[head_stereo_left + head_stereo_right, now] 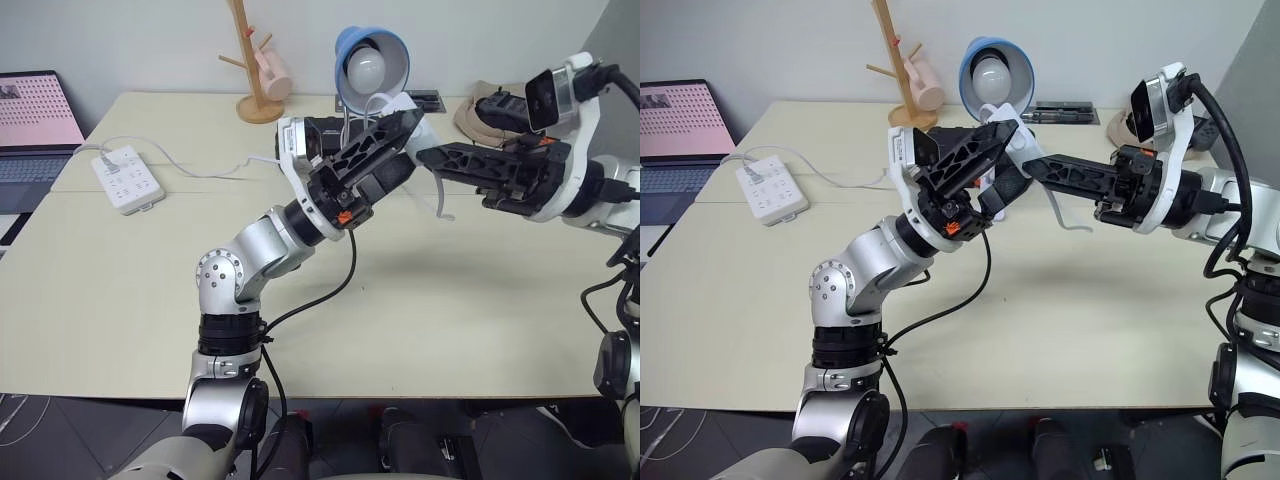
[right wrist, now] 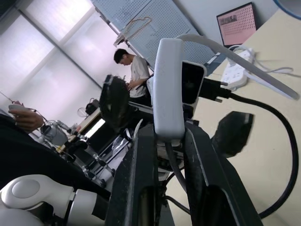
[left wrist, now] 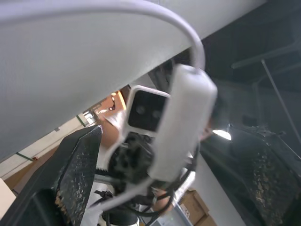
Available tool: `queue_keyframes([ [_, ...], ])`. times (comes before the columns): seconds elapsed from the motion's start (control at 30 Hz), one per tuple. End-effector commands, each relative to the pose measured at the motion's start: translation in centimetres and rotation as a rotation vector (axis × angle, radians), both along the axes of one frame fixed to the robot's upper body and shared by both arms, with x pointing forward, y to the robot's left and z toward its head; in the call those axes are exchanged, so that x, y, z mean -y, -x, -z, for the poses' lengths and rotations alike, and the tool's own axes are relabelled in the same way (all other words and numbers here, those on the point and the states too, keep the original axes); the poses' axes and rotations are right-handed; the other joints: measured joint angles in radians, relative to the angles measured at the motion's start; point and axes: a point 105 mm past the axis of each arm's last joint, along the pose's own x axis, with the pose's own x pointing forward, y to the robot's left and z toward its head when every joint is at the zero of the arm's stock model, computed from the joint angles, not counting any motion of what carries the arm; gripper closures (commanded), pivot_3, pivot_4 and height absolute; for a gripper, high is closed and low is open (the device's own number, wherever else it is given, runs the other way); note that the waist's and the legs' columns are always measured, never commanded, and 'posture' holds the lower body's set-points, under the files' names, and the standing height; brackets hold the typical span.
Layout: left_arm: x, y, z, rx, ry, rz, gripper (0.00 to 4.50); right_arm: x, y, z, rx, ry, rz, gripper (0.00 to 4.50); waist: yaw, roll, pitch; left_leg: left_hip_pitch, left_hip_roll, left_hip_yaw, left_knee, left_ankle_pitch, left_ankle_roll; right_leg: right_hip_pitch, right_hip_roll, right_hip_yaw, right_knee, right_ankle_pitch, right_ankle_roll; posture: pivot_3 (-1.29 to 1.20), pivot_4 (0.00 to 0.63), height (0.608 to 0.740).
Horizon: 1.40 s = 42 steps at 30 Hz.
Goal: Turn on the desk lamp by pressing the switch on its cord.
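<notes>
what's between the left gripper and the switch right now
Nothing visible. The right gripper is shut on the switch, holding it up above the table. The left gripper is open, and in its wrist view the switch sits in the open gap between its fingers.
</notes>
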Motion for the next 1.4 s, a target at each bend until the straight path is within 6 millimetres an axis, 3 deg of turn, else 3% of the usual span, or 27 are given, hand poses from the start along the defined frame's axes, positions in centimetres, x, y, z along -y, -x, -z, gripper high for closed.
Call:
queue_keyframes([
  [0.03, 0.24, 0.29, -1.02, 0.032, 0.03, 0.006, 0.05, -0.33, 1.24, -1.03, 0.052, -0.032, -0.031, 4.15, 0.0, 0.0, 0.0, 0.0, 0.0, 0.0, 0.0, 0.0, 0.0, 0.0, 0.0, 0.0, 0.0, 0.0, 0.0, 0.0, 0.15, 0.74],
  [0.27, 0.48, 0.41, -0.96, 0.041, 0.035, 0.006, 0.05, -0.53, 1.34, -0.76, 0.052, -0.033, -0.03, 4.15, 0.0, 0.0, 0.0, 0.0, 0.0, 0.0, 0.0, 0.0, 0.0, 0.0, 0.0, 0.0, 0.0, 0.0, 0.0, 0.0, 0.15, 0.74],
  [0.93, -0.27, 0.47, -0.99, 0.039, 0.082, 0.026, 3.81, -0.43, 1.46, -0.69, 0.056, -0.041, -0.029, 4.15, 0.0, 0.0, 0.0, 0.0, 0.0, 0.0, 0.0, 0.0, 0.0, 0.0, 0.0, 0.0, -0.001, 0.0, 0.0, 0.0, 0.15, 0.74],
  [1.4, 0.23, 0.29, -0.63, 0.025, 0.049, 0.012, 3.87, -0.48, 1.41, -0.71, 0.056, -0.045, -0.027, 4.15, 0.001, -0.001, 0.0, 0.0, 0.0, 0.0, 0.0, 0.0, 0.0, 0.0, 0.0, 0.0, -0.001, 0.0, 0.0, 0.0, 0.15, 0.74],
])
